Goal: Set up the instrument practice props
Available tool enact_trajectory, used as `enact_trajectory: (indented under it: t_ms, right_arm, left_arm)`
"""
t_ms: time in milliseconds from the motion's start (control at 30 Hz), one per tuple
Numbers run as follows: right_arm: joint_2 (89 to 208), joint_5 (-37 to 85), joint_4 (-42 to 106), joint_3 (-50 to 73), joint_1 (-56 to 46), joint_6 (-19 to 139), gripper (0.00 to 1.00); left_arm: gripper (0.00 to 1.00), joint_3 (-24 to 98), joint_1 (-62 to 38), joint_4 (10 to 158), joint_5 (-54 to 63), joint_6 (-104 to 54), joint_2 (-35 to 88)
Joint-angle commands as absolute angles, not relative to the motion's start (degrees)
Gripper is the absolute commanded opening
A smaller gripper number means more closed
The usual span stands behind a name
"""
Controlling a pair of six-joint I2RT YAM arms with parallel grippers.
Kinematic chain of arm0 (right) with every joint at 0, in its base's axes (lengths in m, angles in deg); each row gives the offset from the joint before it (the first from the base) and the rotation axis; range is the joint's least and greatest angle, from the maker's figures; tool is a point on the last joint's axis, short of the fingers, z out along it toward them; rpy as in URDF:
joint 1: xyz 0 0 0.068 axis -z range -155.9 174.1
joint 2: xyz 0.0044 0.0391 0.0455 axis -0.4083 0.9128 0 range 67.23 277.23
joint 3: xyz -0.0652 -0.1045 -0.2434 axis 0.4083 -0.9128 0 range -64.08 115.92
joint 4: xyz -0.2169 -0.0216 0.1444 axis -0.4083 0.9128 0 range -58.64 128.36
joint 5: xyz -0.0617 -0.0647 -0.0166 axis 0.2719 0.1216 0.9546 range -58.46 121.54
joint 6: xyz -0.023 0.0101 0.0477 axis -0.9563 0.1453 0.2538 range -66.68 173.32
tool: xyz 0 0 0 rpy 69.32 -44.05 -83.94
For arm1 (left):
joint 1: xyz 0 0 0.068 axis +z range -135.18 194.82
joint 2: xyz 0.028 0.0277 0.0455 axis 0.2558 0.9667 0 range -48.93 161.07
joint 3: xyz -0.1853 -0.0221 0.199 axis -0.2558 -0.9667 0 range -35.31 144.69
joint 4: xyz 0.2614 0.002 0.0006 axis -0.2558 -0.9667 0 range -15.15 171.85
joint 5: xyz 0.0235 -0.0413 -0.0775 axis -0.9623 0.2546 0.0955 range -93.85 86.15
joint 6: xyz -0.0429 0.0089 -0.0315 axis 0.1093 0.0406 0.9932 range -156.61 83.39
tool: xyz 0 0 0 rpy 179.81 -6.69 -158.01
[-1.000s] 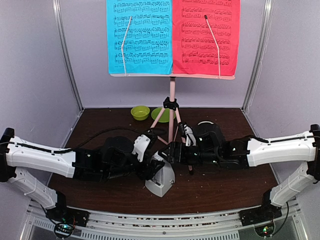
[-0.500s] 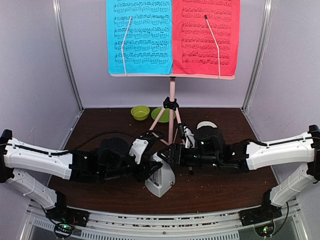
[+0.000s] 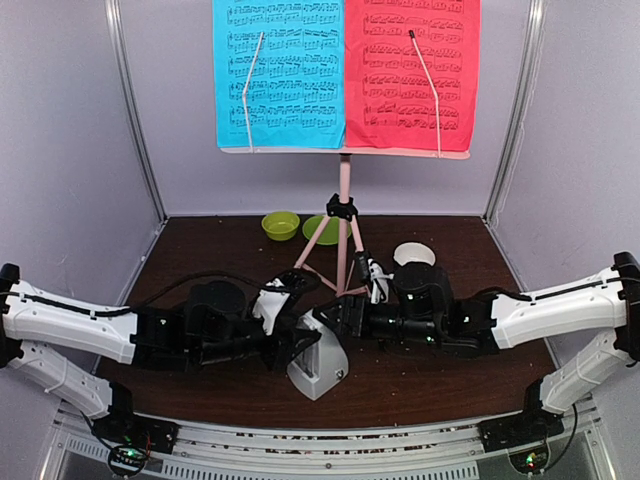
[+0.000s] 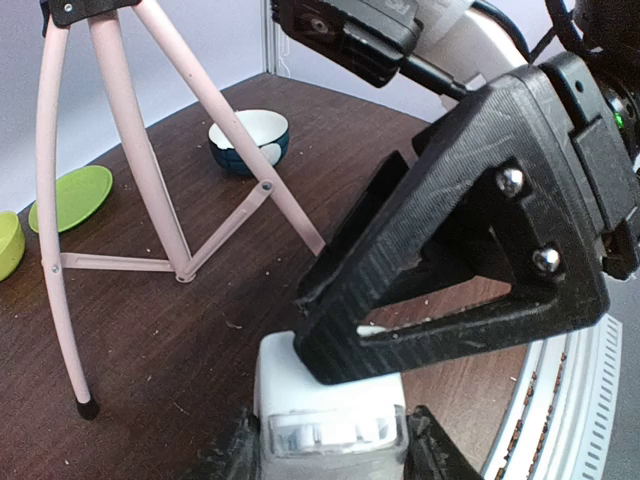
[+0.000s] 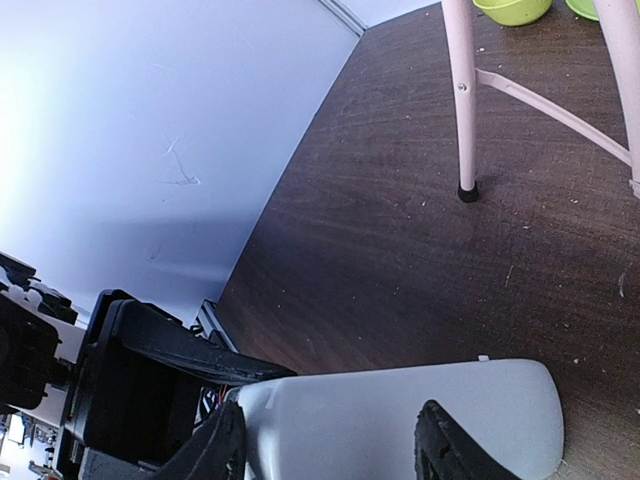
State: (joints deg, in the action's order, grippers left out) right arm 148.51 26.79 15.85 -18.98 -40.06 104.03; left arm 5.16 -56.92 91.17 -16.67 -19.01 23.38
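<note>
1. Three pale walls (image 3: pixel 70 150) close in the dark wooden table (image 3: pixel 200 250) at the left, back and right, and a metal front rail (image 3: pixel 330 440) runs along the near edge. Bare wood shows outboard of each arm and in a strip between the arms and the rail.
2. At back centre the pink music stand (image 3: pixel 344 190) has its pole upright. Its tripod legs splay towards the middle of the table and its desk sits up high, facing the front.
3. On the desk the blue sheet (image 3: pixel 280 75) fills the left half and the red sheet (image 3: pixel 410 75) the right, their edges meeting.
4. Both arms come in low from the sides and meet just in front of the tripod legs.
5. The left claw (image 3: pixel 296 340) is clamped on the metronome (image 3: pixel 322 368), with its fingers (image 4: pixel 238 452) pressed against either side of the white body. One black finger of the right claw (image 3: pixel 338 318) lies across the metronome's top. I cannot tell whether that claw is gripping.
6. The metronome sits front and centre between the claws, near the tripod feet but apart from them. Its long axis leans off upright, with the broad end low and towards the rail and the narrow end hidden under the fingers.
7. Behind it, a lime bowl (image 3: pixel 280 225) and a lime plate (image 3: pixel 322 231) lie left of the stand, and a white bowl (image 3: pixel 414 254) lies to its right.
</note>
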Motion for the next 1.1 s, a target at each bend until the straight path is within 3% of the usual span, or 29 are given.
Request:
enact_trajectory:
  t_ms: [0,367,800,1067]
  right_arm:
    - [151.7,31.2,30.8,-24.5,-39.2,101.7,0.57]
    - [151.9,31.1,31.5,-23.5,-39.3,100.5,0.56]
    - [143.4,31.3,33.3,-19.3,-39.7,96.9,0.74]
    - [135.0,34.4,37.1,-17.9,-38.4,95.5,0.78]
  left_arm:
    - [0.07,4.0,-57.7,92.3,-15.5,-20.8,19.1]
    - [0.07,1.9,-58.3,91.8,-15.8,-22.6,17.6]
    - [0.02,3.5,-58.5,101.1,-20.8,-21.7,25.5]
    - [0.00,8.2,-58.5,106.9,-23.5,-26.4,29.4]
